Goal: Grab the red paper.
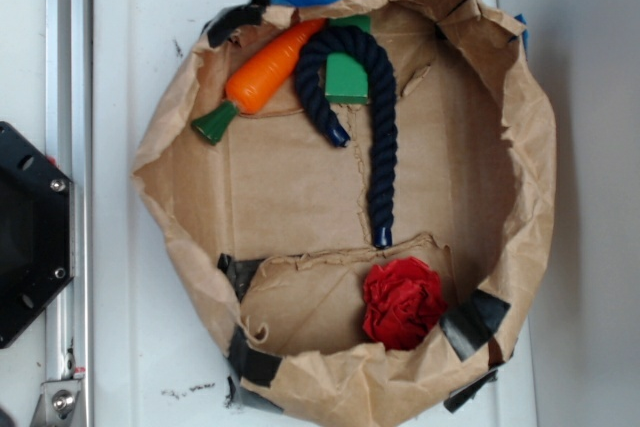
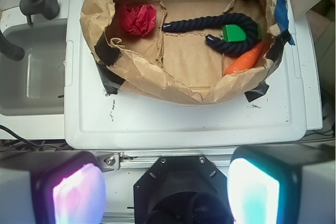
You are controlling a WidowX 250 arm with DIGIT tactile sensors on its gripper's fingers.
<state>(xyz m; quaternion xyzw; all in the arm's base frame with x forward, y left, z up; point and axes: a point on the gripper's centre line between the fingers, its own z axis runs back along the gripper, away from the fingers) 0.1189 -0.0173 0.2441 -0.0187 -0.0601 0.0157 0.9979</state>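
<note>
The red paper (image 1: 402,302) is a crumpled rose-like wad lying inside a rolled-down brown paper bag (image 1: 520,197), near the bag's lower right rim. From the wrist camera the red paper (image 2: 138,18) sits at the bag's upper left. My gripper (image 2: 167,192) is open, its two pads far apart with nothing between them. It hangs high above the arm's black base, well away from the bag (image 2: 173,85). The gripper is not in the exterior view.
Inside the bag also lie an orange toy carrot (image 1: 268,75), a dark blue rope (image 1: 375,107) and a green block (image 1: 346,77). The bag rests on a white board (image 1: 130,277). The arm's black base (image 1: 30,232) stands left. A grey sink (image 2: 31,66) and faucet (image 2: 26,6) flank the board.
</note>
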